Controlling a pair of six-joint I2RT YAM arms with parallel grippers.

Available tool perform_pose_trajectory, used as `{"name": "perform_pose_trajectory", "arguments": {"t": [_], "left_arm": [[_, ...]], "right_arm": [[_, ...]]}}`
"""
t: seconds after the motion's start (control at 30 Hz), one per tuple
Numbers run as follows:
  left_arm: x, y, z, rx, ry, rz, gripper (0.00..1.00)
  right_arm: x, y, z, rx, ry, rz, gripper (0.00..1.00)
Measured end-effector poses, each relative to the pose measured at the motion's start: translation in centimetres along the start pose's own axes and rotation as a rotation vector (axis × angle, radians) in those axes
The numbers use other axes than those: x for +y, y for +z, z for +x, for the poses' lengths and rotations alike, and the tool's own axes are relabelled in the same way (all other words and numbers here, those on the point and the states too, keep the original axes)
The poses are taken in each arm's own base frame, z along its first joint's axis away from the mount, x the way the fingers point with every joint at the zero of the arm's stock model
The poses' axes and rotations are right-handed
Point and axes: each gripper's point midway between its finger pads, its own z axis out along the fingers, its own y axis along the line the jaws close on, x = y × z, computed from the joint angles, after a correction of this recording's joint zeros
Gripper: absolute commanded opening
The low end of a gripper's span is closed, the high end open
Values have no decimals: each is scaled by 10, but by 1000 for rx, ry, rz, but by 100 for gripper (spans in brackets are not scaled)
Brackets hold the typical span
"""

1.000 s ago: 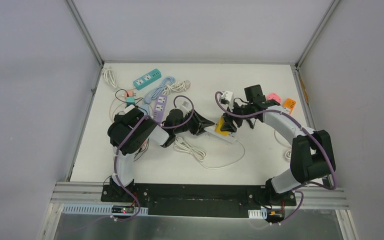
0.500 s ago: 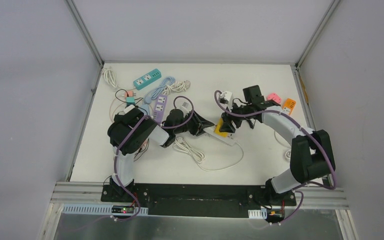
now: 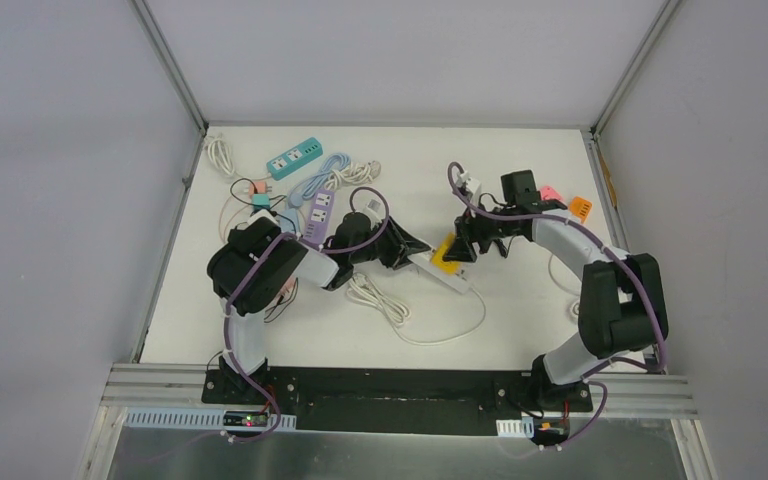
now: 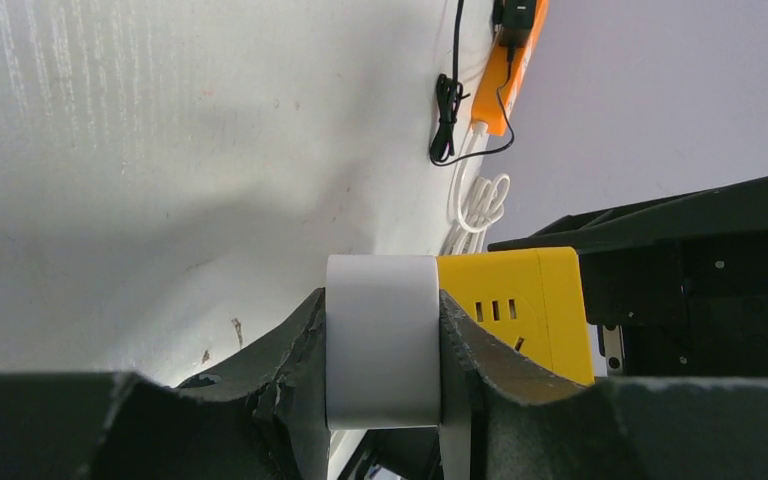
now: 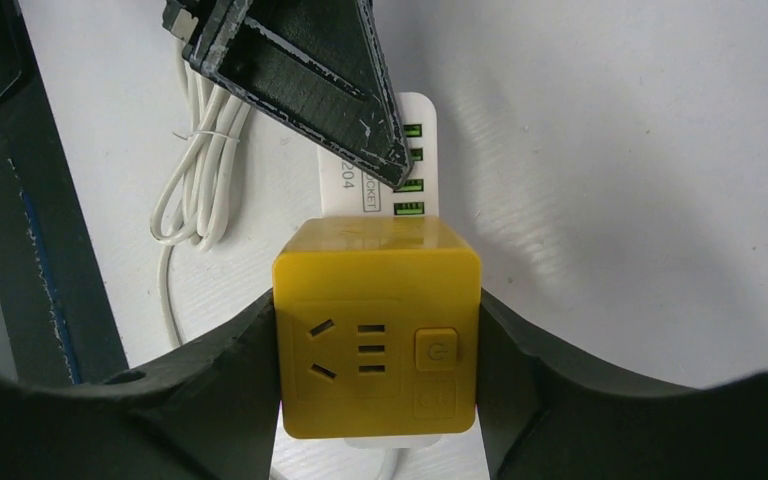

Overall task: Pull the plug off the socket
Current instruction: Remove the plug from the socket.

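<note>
Our left gripper (image 4: 381, 350) clamps the white power strip (image 4: 380, 295), which lies near the middle of the table (image 3: 520, 170). Just to the right, our right gripper (image 5: 377, 345) squeezes the yellow cube plug (image 5: 360, 285), seated on that strip.

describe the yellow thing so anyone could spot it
Start at the middle of the white table, between the two arms. A flat white power strip lies there, and the yellow plastic cube plug sits on it, clamped in the right tool; it is the only yellow, box-shaped piece.
</note>
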Motion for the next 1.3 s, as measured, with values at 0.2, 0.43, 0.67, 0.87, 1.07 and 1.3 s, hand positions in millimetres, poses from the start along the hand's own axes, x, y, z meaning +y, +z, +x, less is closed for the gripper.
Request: {"name": "perform_pose_trajectory", "arguments": {"t": [0.2, 0.43, 0.67, 0.87, 1.07, 1.3], "left_arm": [[6, -1, 0, 2, 1, -23, 0], [8, -1, 1, 5, 11, -35, 0], [4, 0, 4, 13, 42, -26, 0], [10, -1, 4, 16, 40, -50, 0], [10, -3, 5, 18, 55, -64, 0], [8, -5, 4, 15, 78, -74, 3]], "right_arm": [[10, 7, -2, 52, -102, 34, 0], [15, 4, 0, 108, -180, 95, 0], [9, -9, 2, 27, -32, 43, 0], [9, -15, -4, -33, 33, 17, 0], [11, -15, -6, -41, 47, 4, 0], [3, -31, -16, -69, 75, 24, 0]]}}
